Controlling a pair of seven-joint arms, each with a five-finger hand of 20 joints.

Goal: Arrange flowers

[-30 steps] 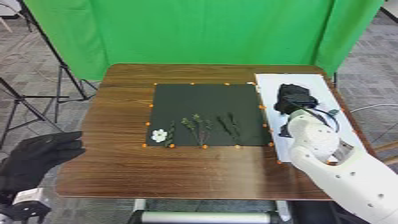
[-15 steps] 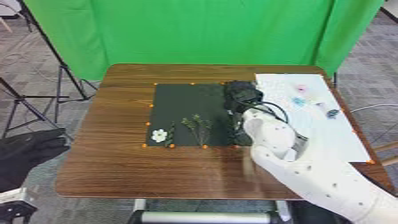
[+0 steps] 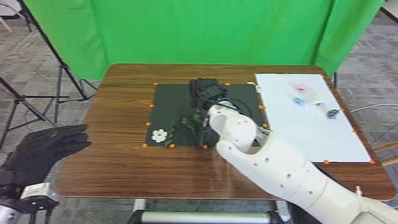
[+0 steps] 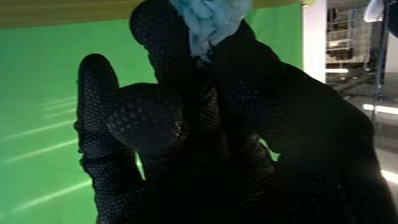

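Above the far half of the mat (image 3: 169, 106), the right hand (image 3: 207, 90), partly open, pinched a blue flower (image 4: 211, 22) between thumb and fingers.

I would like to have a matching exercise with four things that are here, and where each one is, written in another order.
1. white open flower
2. small pink flower
3. ruffled light blue flower in the right wrist view
4. black-gloved left hand

A. on the white sheet
B. at the left side of the brown wooden table
C. pinched by the fingers of the right hand
D. on the dark mat

Pairs: 1-D, 2-A, 3-C, 4-B
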